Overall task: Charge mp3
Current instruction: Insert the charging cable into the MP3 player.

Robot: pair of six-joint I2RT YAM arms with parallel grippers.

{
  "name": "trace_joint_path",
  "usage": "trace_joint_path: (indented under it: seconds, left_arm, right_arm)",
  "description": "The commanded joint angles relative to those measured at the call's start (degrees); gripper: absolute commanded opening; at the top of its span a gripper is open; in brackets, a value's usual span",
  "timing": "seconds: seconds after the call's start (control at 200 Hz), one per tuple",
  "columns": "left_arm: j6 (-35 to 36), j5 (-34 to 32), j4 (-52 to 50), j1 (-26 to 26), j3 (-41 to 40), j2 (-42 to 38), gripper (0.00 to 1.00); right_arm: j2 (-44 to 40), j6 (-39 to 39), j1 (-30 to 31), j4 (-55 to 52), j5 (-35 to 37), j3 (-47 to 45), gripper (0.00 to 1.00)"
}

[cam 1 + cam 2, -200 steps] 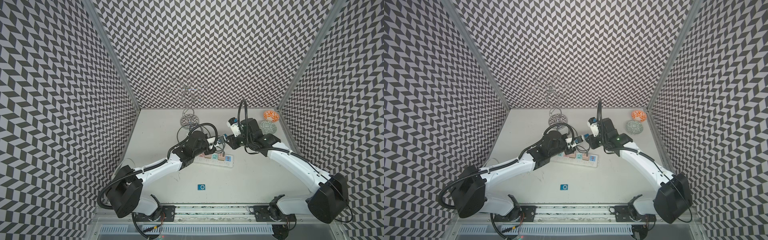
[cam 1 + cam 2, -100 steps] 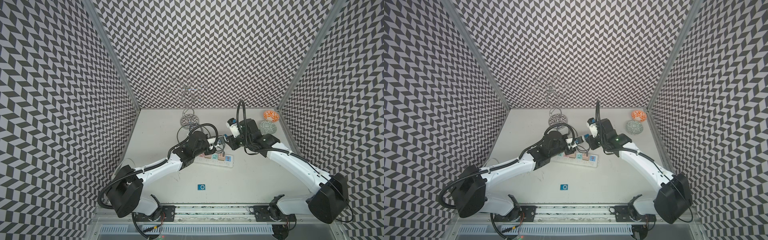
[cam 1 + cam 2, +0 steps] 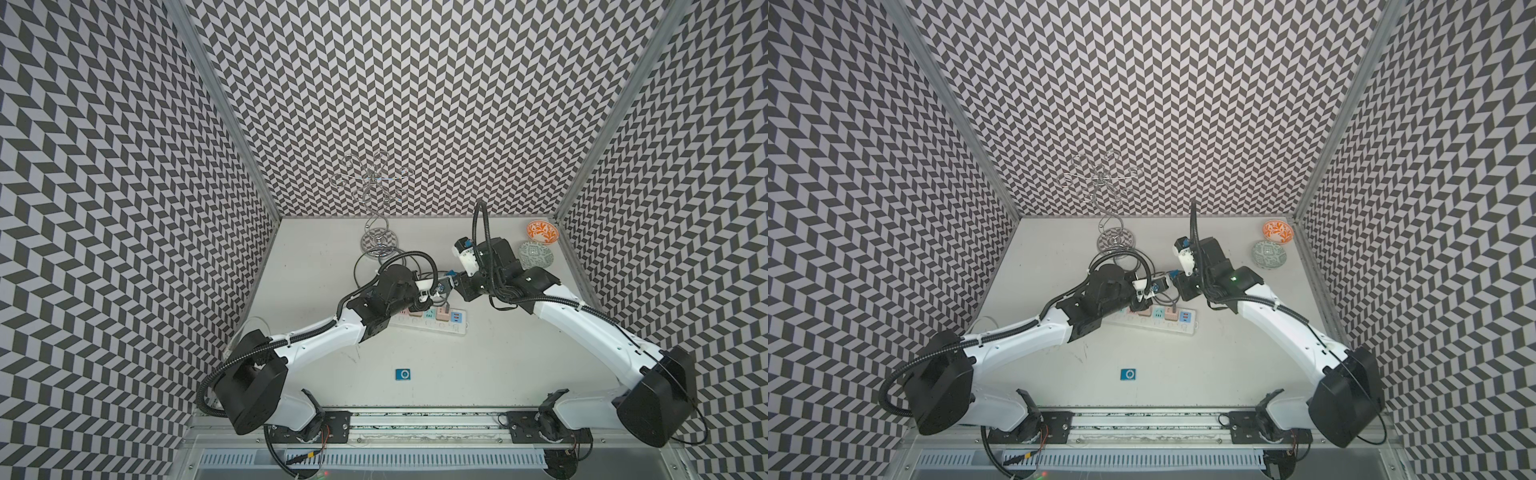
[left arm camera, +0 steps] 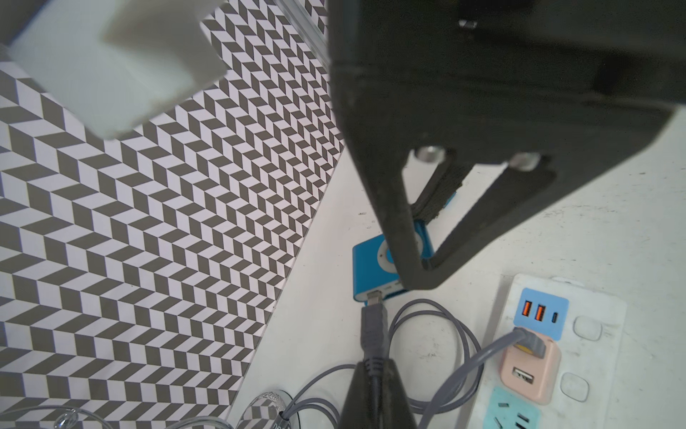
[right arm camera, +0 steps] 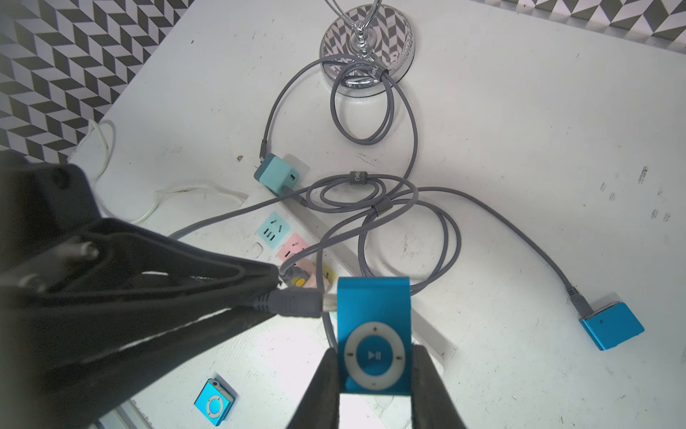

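Observation:
My right gripper (image 5: 375, 353) is shut on a blue mp3 (image 5: 374, 308) with a white control wheel, holding it above the power strip (image 5: 427, 334). My left gripper (image 4: 375, 375) is shut on the grey cable plug (image 4: 374, 330). The plug's metal tip meets the port on the mp3's edge (image 4: 365, 275), and a little metal still shows. In both top views the two grippers meet tip to tip over the strip, with the mp3 (image 3: 444, 286) (image 3: 1160, 286) between them.
A second blue mp3 (image 3: 403, 374) (image 5: 214, 402) lies near the table's front. Another one (image 5: 612, 327) lies with a cable in it. The strip (image 3: 440, 330) carries a pink charger (image 4: 527, 367) and a teal charger (image 5: 276, 174). A wire stand (image 3: 378, 245) and two bowls (image 3: 536, 254) stand at the back.

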Motion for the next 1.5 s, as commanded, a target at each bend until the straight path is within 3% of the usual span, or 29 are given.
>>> trace_joint_path:
  seconds: [0.0, 0.245, 0.621, 0.986, 1.497]
  left_arm:
    - [2.6, -1.3, 3.6, -0.8, -1.0, 0.4, 0.0]
    - [3.3, -2.3, 5.1, -1.7, -1.0, 0.2, 0.0]
    - [-1.0, 0.9, -2.3, -1.8, 3.3, 1.8, 0.0]
    - [-2.5, 1.2, 0.7, -2.1, 3.3, 2.6, 0.0]
    - [-4.1, 3.7, 3.6, -2.5, 5.7, 5.1, 0.0]
  right_arm:
    - [-0.4, -0.4, 2.0, 1.1, -5.5, 2.7, 0.19]
    - [-0.7, -0.3, 2.9, 1.1, -5.3, 2.0, 0.18]
    - [-4.8, -0.3, 3.0, 4.9, -0.4, -0.1, 0.18]
    - [-6.4, 0.5, 3.0, 8.5, -5.3, -3.0, 0.17]
    - [-3.6, 7.9, 4.9, 7.9, -5.6, -2.6, 0.14]
